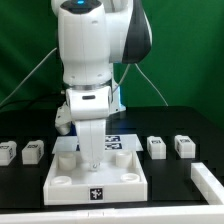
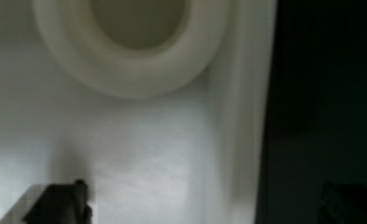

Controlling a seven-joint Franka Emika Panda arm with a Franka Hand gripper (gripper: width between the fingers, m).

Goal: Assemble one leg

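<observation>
The large flat white panel with round corner sockets lies at the front, a marker on its front face. My gripper reaches down astride its back edge, near the middle. In the wrist view the panel fills the left and middle of the picture, with one round socket close by. My gripper has its dark fingertips wide apart; one is over the panel, the other is past its edge over the black table. Nothing is held between them. Four legs stand on the table: two at the exterior view's left and two at its right.
A white bar lies at the exterior view's right front. The marker board lies behind the panel, partly hidden by the arm. The table is black and the backdrop is green.
</observation>
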